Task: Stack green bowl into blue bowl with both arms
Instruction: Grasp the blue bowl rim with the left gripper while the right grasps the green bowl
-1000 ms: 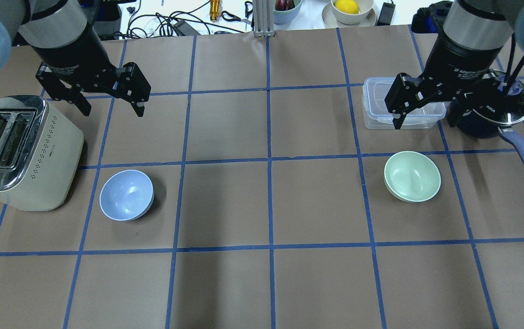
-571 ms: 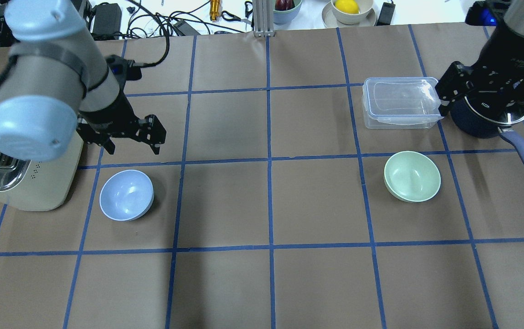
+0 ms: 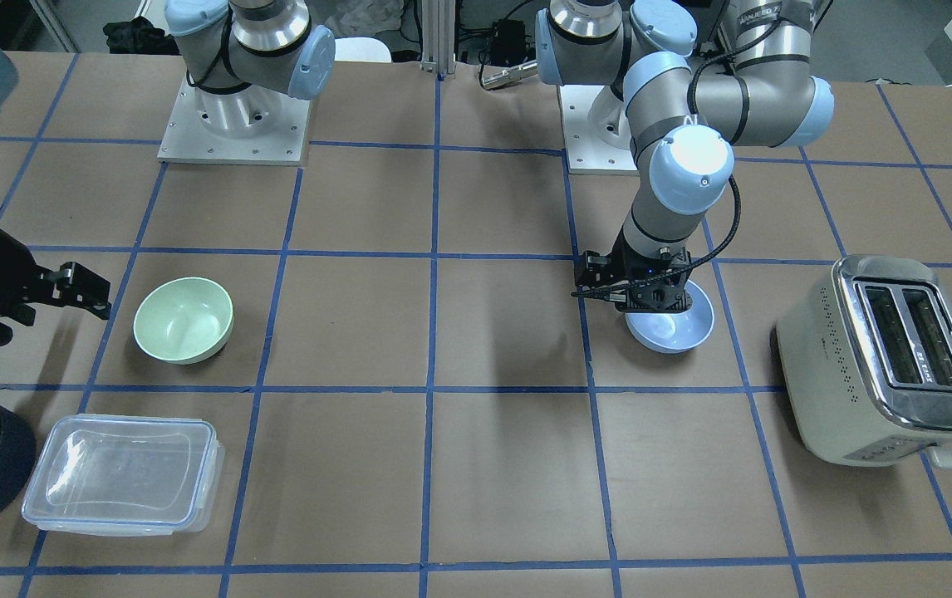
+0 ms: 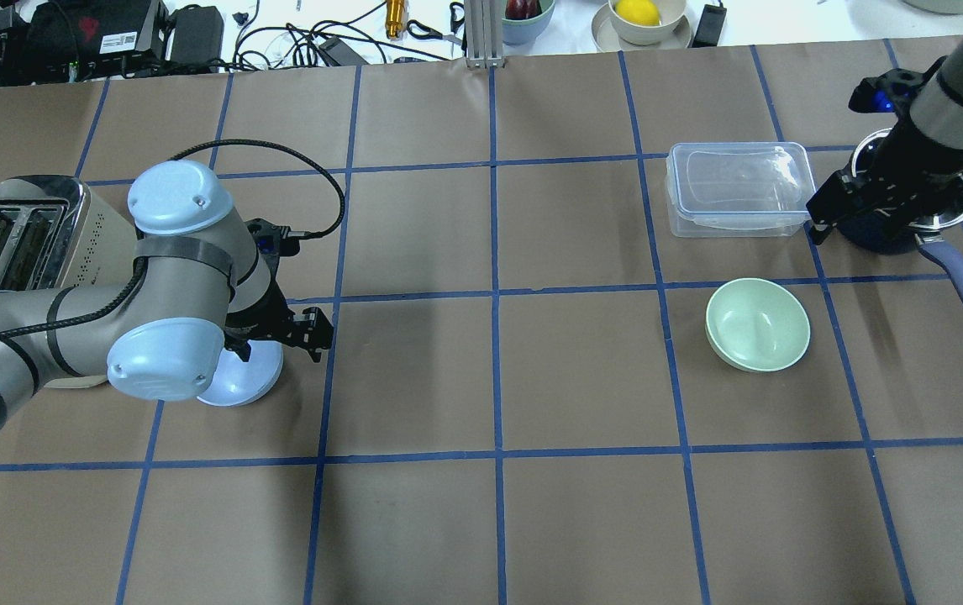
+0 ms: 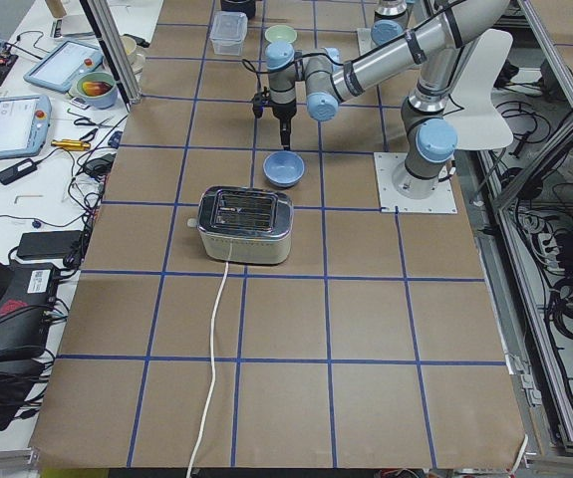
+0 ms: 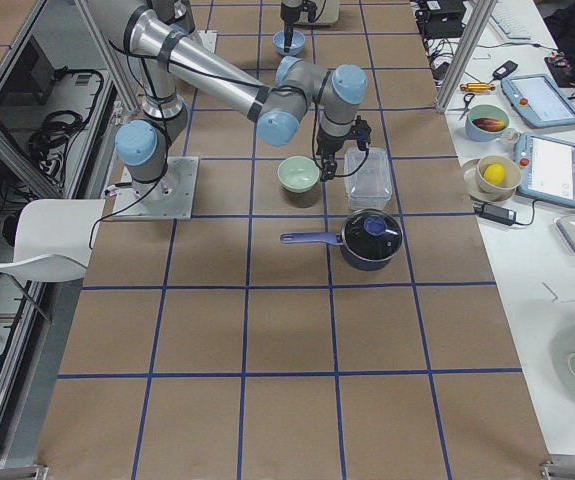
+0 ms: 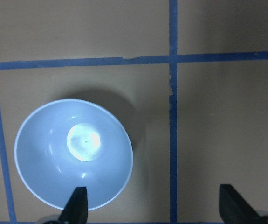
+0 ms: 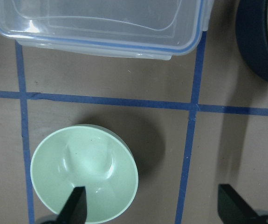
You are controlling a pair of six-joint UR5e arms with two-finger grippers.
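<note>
Since each hangs wide open with one finger over a rim, the left gripper [image 7: 154, 207] above the blue bowl [image 7: 73, 154] on the table's [image 4: 498, 521] left side and the right gripper [image 8: 153, 207] above the green bowl [image 8: 85, 172] on its right side, a misjudged descent could tip or skid either smooth bowl.

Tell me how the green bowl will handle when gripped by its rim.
The green bowl looks like thin rigid plastic, so probably stiff and light. Its smooth wall may slip in a pinch. Rounded sides suggest it could rock if pushed at the rim.
</note>
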